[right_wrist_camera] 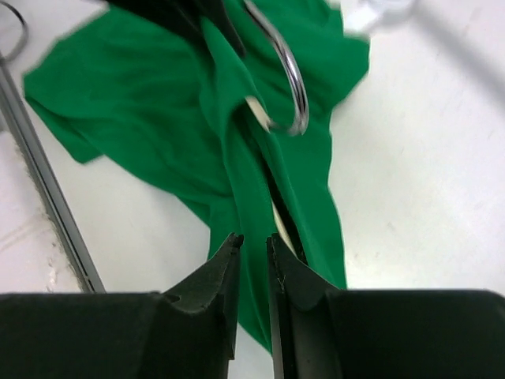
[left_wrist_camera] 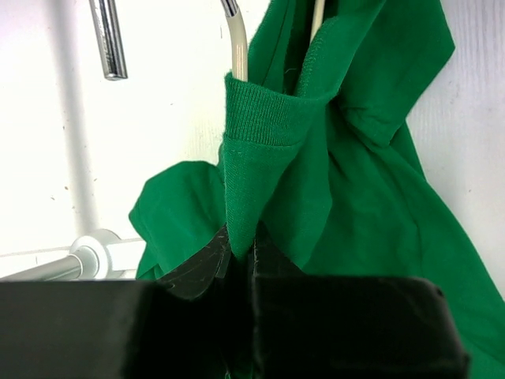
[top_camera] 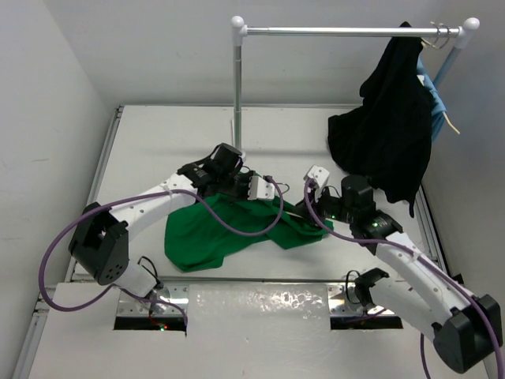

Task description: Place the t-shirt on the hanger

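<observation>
t-shirt (top_camera: 229,229), green, heaped on tabletop (top_camera: 158,142) between both arms; hanger (left_wrist_camera: 237,47) poking through its neck opening. left hand (left_wrist_camera: 241,253) pinching ribbed collar; right hand (right_wrist_camera: 252,253) nearly pressed together, hold unclear. step: dressing hanger. next likely calls for drawing shoulders over hanger's arms.

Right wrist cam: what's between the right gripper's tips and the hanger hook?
The t-shirt and part of the hanger's arm. A green fold runs from between the right gripper fingers up to the hanger hook, with a sliver of cream hanger arm showing alongside. This shows in the right wrist view.
</observation>
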Tool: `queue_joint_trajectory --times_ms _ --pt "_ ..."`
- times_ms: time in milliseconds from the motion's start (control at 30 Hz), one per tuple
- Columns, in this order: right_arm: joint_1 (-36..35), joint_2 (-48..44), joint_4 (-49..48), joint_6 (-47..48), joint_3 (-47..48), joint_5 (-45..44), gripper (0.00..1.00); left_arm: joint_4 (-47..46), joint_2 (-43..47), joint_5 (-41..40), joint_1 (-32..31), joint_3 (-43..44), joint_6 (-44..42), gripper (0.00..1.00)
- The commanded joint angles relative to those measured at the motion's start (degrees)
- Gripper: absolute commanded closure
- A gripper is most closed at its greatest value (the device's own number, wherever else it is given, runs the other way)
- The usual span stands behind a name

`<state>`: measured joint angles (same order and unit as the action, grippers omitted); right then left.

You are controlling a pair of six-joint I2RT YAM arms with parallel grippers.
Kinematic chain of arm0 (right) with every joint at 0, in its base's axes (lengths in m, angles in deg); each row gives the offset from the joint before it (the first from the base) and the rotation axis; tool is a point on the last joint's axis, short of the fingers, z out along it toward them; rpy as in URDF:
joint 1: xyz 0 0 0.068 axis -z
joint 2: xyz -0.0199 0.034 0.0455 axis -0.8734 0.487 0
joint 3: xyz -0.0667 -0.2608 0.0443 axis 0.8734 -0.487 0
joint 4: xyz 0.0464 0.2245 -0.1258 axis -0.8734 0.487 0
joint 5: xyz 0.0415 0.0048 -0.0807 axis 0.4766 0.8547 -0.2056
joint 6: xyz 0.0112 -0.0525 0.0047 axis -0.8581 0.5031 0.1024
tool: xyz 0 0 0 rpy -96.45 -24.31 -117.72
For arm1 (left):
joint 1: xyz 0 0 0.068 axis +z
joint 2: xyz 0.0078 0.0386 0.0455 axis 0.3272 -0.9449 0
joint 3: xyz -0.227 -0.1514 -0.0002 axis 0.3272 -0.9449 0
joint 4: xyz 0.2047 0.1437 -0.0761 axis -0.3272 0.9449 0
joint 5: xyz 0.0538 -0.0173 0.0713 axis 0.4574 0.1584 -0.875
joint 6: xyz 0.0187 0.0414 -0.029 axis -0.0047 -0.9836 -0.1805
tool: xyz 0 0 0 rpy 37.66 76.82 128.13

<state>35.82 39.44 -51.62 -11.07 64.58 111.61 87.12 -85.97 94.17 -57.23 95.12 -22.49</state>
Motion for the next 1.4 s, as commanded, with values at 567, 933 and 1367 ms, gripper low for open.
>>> queue_joint_trajectory --times_ms 567,933,1367 --pt "-0.5 18.9 -1.6 4.7 3.0 -8.2 0.75 1.4 0.0 4.9 0.4 4.3 -1.8 1.0" --pt "-0.7 15.1 -2.4 8.0 3.5 -7.6 0.68 3.8 -1.2 5.0 0.4 6.2 -3.5 1.0" --pt "-0.7 23.3 -5.0 10.6 3.4 -2.0 0.62 4.8 -1.7 7.1 0.4 8.0 -4.1 1.0"
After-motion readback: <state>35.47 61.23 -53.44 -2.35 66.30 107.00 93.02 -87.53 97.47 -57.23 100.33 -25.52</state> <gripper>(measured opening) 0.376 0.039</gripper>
